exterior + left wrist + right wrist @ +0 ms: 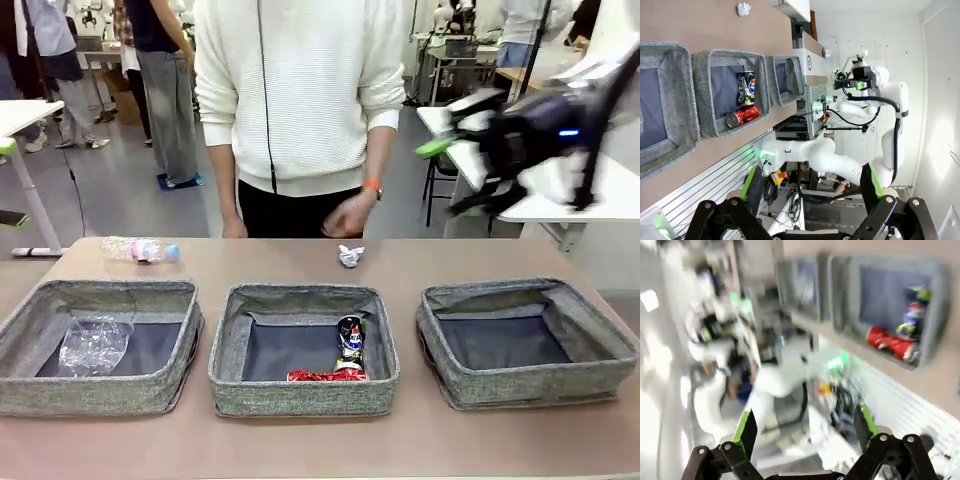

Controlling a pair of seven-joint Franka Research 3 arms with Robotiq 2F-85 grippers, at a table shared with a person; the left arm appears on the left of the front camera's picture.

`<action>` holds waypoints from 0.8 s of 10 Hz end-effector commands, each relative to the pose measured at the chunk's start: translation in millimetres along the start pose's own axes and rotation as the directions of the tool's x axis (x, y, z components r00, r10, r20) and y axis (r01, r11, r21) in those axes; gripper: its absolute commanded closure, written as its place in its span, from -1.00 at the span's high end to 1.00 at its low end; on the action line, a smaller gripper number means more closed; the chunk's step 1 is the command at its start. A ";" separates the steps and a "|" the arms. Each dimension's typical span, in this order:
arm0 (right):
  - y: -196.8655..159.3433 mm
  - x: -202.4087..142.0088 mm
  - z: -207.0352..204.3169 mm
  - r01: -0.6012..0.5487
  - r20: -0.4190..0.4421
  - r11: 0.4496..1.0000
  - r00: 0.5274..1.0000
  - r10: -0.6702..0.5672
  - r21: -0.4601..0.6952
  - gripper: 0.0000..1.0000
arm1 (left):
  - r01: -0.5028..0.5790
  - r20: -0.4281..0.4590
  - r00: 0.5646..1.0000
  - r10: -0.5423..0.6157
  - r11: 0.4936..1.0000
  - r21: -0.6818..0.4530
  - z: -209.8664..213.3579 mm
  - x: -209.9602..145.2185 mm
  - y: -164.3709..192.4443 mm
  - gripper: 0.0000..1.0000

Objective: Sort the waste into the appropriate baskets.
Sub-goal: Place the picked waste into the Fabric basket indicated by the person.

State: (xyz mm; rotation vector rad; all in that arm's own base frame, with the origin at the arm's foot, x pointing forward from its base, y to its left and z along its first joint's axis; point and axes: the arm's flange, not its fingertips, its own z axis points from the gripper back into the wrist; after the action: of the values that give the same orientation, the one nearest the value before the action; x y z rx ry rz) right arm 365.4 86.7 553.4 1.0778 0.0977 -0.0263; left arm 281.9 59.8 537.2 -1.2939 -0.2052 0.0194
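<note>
Two items lie unsorted beyond the baskets [300,292]: wad [351,256] and bottle [140,249]. Left gripper [809,184] and right gripper [447,178] stand open, empty. A hand [350,213] hangs near the wad; reach there and you may strike it.

Baskets [300,398] grey woven, floors dark. Red can [322,376] plain red; dark can [349,343] black with blue-white-red print. Wad [351,256] white. Bottle [135,249] clear, cap [173,252] blue. Table [300,448] tan-brown. Sweater [300,90] white, wristband [372,186] orange. Left gripper [809,192] black, pads [745,189] green.
</note>
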 end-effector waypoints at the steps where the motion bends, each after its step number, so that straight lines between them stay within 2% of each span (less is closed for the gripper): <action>1: -43.8 -57.5 43.3 0.067 0.386 0.996 0.919 -0.082 0.050 1.00 | 0.013 -0.005 1.000 -0.014 1.000 -0.010 -0.6 -1.3 1.0 1.00; 2: -67.3 -76.8 68.3 0.084 0.465 0.986 0.874 -0.143 0.147 1.00 | 0.013 -0.005 1.000 -0.014 1.000 -0.010 -0.6 -1.3 1.0 1.00; 3: -86.7 -94.7 86.5 0.069 0.494 0.964 0.848 -0.193 0.258 1.00 | 0.013 -0.005 1.000 -0.014 1.000 -0.010 -0.6 -1.3 1.0 1.00; 4: -98.0 -110.2 97.1 0.086 0.548 0.952 0.801 -0.241 0.292 1.00 | 0.013 -0.005 1.000 -0.014 1.000 -0.010 -0.6 -1.3 1.0 1.00; 5: -98.0 -117.0 99.1 0.091 0.535 0.946 0.806 -0.254 0.312 1.00 | 0.013 -0.005 1.000 -0.014 1.000 -0.010 -0.6 -1.3 1.0 1.00; 6: -90.8 -91.9 116.4 0.102 0.494 0.969 0.845 -0.204 0.225 1.00 | 0.013 -0.005 1.000 -0.014 1.000 -0.010 -0.6 -1.3 1.0 1.00; 8: -90.8 -91.9 116.4 0.102 0.494 0.969 0.845 -0.204 0.225 1.00 | 0.013 -0.005 1.000 -0.014 1.000 -0.010 -0.6 -1.3 1.0 1.00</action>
State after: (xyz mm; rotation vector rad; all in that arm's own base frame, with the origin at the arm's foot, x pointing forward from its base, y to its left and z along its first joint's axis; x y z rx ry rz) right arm 273.8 -66.6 540.3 1.2289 -0.3162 -0.5084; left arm 282.2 59.9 536.6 -1.2945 -0.2036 0.0202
